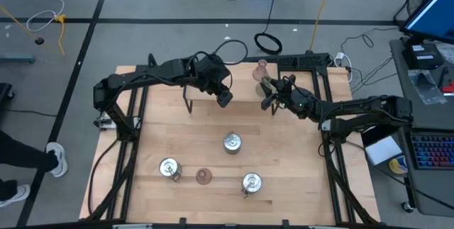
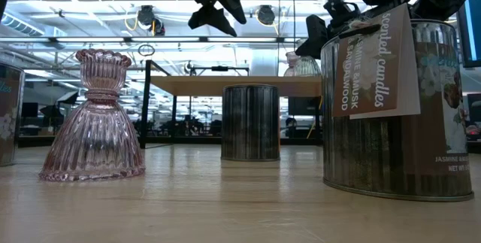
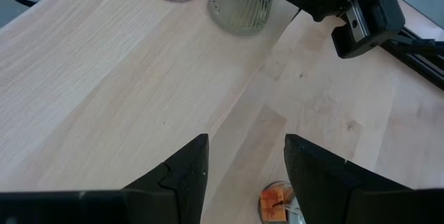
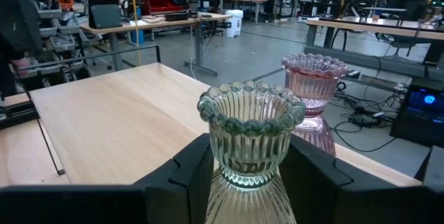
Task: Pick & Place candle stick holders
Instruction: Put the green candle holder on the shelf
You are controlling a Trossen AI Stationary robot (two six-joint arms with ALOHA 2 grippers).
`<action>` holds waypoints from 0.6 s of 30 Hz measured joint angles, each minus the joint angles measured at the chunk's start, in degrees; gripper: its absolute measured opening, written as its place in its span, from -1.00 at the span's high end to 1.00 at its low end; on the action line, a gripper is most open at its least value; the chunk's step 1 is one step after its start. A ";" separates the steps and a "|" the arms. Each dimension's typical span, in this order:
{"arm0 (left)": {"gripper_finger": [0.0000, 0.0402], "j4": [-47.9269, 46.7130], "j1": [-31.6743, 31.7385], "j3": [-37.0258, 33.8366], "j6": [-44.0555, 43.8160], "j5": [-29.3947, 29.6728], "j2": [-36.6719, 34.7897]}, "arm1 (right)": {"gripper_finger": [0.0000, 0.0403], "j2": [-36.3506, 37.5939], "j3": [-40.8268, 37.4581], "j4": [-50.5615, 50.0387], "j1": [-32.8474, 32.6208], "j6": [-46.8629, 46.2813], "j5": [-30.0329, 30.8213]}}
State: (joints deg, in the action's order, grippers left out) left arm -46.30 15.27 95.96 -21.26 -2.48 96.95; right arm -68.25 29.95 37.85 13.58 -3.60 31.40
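Observation:
My right gripper (image 1: pixel 268 93) is at the table's far side, shut on the olive-green glass holder (image 4: pixel 246 134). A pink glass holder (image 1: pixel 262 68) stands on its base just beyond it at the far edge, and also shows in the right wrist view (image 4: pixel 316 85). My left gripper (image 1: pixel 224 98) is open and empty, up above the table's middle, left of the right gripper. A second pink glass holder (image 1: pixel 203 176) and three silver round holders (image 1: pixel 232 142), (image 1: pixel 170 169), (image 1: pixel 251 182) stand on the near half of the table. My right gripper has the green holder's narrow waist (image 4: pixel 229 172) below the scalloped rim, pinched between its two fingers (image 4: pixel 187 172). The fingers come level from the table's right side. The holder is upright with its rim up. Its base is out of the frame, so I cannot tell whether it rests on the table.
Black frame rails (image 1: pixel 323 80) run along the table's left and right sides and far right corner. A thin black bracket (image 1: pixel 189 105) stands left of my left gripper. The near silver holder (image 2: pixel 398 107) carries a paper tag. A person's shoe (image 1: pixel 55 159) is on the floor at the left.

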 joint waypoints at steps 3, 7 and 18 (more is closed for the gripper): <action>0.05 0.00 -0.10 0.02 0.00 0.00 0.00 | 0.26 0.00 0.02 -0.58 0.07 0.22 0.04; 0.05 0.00 -0.45 0.02 0.00 0.03 0.00 | 0.26 0.00 0.04 -0.66 0.07 0.24 0.06; 0.05 -0.02 -1.16 0.02 0.00 0.04 0.00 | 0.26 0.00 0.04 -0.99 0.07 2.64 0.33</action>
State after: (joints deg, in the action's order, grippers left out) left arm -46.33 14.11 95.98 -21.26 -2.44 96.95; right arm -68.25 30.00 36.86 13.65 -0.96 31.73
